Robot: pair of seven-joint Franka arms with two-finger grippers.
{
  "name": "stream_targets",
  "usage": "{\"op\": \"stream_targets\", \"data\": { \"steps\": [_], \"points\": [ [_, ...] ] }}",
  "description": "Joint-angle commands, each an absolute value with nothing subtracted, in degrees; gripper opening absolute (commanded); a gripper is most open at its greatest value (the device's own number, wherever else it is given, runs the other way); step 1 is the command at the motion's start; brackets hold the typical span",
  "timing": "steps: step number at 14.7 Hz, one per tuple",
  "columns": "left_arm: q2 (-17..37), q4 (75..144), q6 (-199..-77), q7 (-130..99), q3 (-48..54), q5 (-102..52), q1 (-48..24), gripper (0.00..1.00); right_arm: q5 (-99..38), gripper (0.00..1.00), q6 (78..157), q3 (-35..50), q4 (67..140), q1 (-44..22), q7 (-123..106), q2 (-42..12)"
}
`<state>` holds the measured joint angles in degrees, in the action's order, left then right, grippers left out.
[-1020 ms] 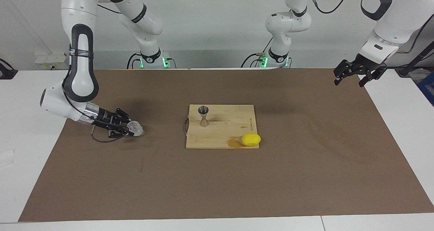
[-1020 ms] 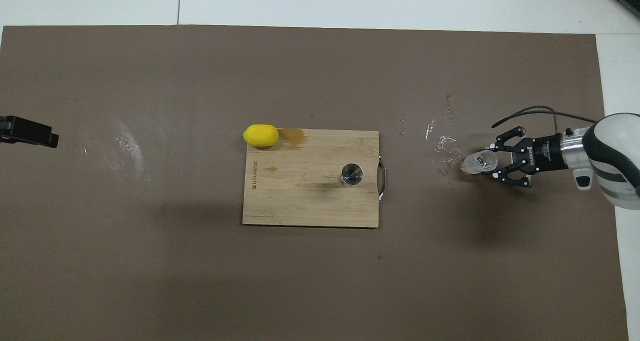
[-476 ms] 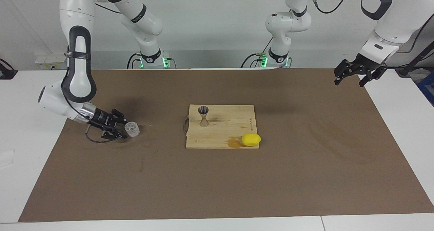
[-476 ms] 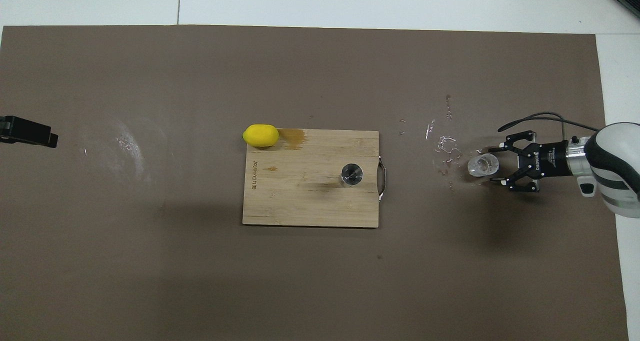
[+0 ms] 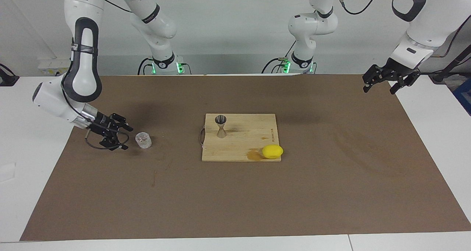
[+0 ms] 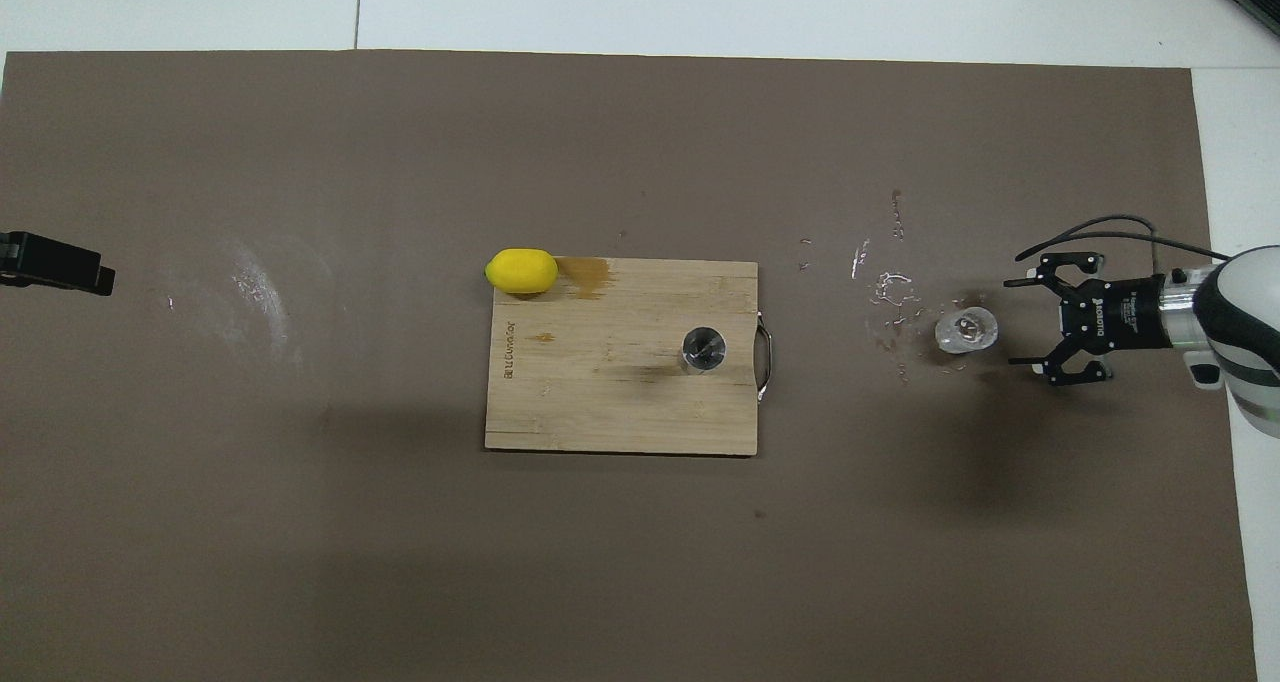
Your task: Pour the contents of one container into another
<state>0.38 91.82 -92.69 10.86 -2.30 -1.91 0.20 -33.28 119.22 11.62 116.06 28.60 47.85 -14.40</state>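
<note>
The clear ribbed glass cup stands upright on the brown mat, toward the right arm's end of the table. My right gripper hangs low beside it, open, a short gap away, with nothing between its fingers. On the wooden cutting board at mid-table the grey metal jigger stands upright near the handle end. The left arm waits, its gripper raised and open over the mat's edge at its own end.
A yellow lemon lies at the board's corner, by a dark stain on the wood. Shiny wet marks speckle the mat between the glass and the board. The brown mat covers most of the white table.
My right gripper has opened and let go of the glass, which went from tilted to standing on the mat. The gripper then drew back toward its own end. The left arm stayed put.
</note>
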Motion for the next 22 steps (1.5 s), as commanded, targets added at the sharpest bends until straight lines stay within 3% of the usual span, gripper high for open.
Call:
{"op": "stream_targets", "data": {
  "steps": [1,8,15,22],
  "points": [
    [-1.3,93.8,-94.0,10.2,-2.5,-1.1,-0.4,1.0,-28.6,0.99,118.3,12.2,117.8,28.7,46.2,-9.3],
    [-1.3,93.8,-94.1,10.2,-2.5,-1.1,-0.2,1.0,-16.2,0.99,109.3,12.4,117.1,20.5,24.9,-6.9],
    [-1.3,93.9,-94.1,10.2,-2.5,-1.1,-0.3,1.0,-8.0,0.99,108.7,12.7,114.4,11.0,22.9,-0.9],
    [-1.3,93.9,-94.0,10.2,-2.5,-1.1,-0.7,1.0,0.2,1.0,99.9,13.1,100.9,4.6,22.5,0.7]
  ]
}}
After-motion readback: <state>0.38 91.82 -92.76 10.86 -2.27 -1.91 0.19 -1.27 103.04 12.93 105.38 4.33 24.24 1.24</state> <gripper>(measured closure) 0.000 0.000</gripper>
